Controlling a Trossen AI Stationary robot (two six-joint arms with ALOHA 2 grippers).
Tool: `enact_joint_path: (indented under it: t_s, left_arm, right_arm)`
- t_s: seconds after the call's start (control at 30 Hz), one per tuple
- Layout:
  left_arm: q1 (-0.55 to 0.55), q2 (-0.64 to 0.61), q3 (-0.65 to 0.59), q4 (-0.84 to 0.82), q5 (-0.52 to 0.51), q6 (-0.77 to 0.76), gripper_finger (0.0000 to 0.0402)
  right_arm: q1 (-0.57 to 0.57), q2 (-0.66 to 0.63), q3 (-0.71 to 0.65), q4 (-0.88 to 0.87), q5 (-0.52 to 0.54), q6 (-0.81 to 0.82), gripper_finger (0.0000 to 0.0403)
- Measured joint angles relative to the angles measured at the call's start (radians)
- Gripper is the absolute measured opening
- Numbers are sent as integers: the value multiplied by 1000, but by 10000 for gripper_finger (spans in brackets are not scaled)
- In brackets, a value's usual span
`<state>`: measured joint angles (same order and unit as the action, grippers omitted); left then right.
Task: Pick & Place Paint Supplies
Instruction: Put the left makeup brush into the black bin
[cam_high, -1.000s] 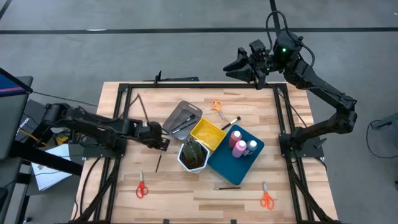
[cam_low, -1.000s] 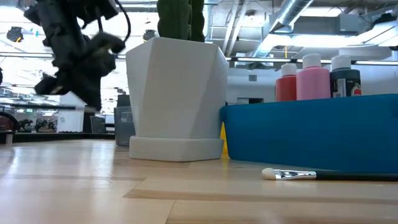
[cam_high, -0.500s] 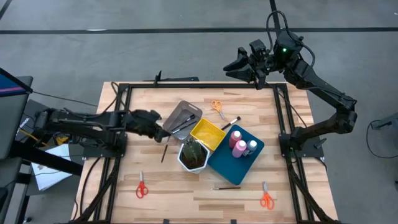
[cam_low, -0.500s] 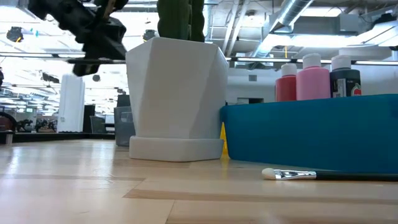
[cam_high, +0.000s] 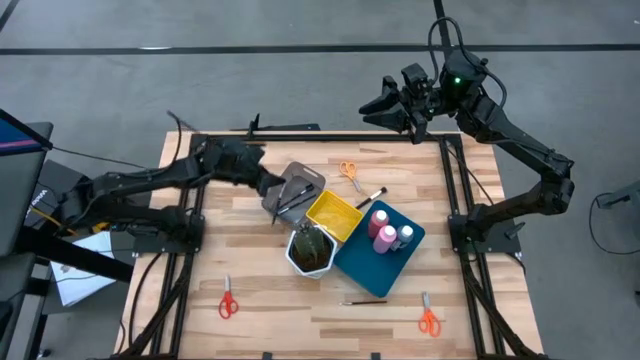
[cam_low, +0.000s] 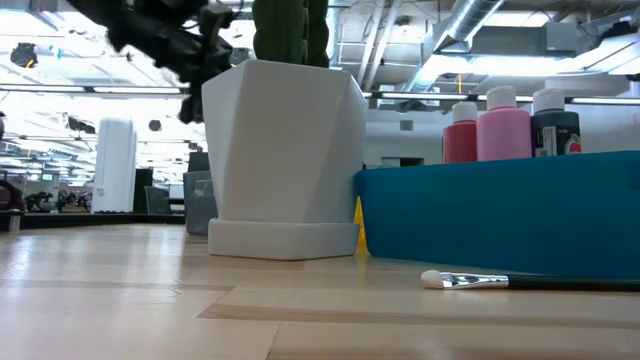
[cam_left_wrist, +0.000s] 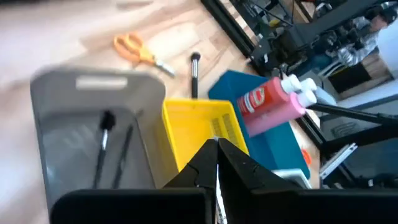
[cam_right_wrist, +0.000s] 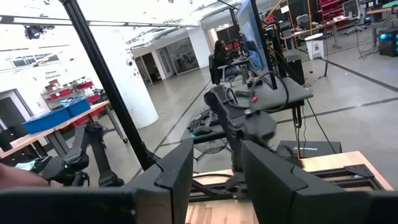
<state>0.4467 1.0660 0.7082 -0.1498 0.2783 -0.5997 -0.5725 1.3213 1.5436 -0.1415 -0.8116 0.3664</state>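
My left gripper (cam_high: 272, 192) is shut on a thin dark brush (cam_high: 281, 212) above the near left edge of the grey tray (cam_high: 300, 178). In the left wrist view the grey tray (cam_left_wrist: 62, 99) holds two brushes (cam_left_wrist: 104, 134). The blue tray (cam_high: 368, 262) holds two pink bottles (cam_high: 382, 228) and a small dark white-capped bottle (cam_high: 405, 236). Loose on the table lie orange scissors (cam_high: 350, 173), red scissors (cam_high: 228, 302), more orange scissors (cam_high: 429, 320) and two brushes (cam_high: 372, 197) (cam_high: 365, 301). My right gripper (cam_high: 385, 106) is open, raised beyond the table's far edge. My left gripper pinches the thin brush (cam_left_wrist: 218, 190) between its two shut fingers (cam_left_wrist: 239, 163). The fingers slant down toward the table's right side. The brush hangs below them, lifted clear of the table. Which part of the brush they hold is hidden by the fingers.
The yellow tray (cam_high: 333, 215) sits between the grey and blue trays. The white hexagonal pot (cam_high: 310, 252) with a green plant stands just near of the yellow tray. A black frame (cam_high: 200, 150) runs around the table's edges.
My left gripper, shut on the thin brush, has risen and gone toward the table's far edge and right, from the bare wood left of the pot to the grey tray. The brush has left the table and hangs from the gripper.
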Motion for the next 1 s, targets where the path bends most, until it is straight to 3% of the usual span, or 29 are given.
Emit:
enact_joint_path:
  t_s: [0.2, 0.53, 1.0]
  left_arm:
    - [89, 200, 176, -28, 113, 197, 0]
    - [107, 524, 540, -351, 147, 573, 0]
    - [72, 669, 575, -484, 121, 727, 0]
  right_arm:
    - [0, 0, 0, 0, 1, 0, 132]
    - [0, 0, 0, -2, 1, 0, 132]
    - [-3, 0, 0, -7, 0, 11, 132]
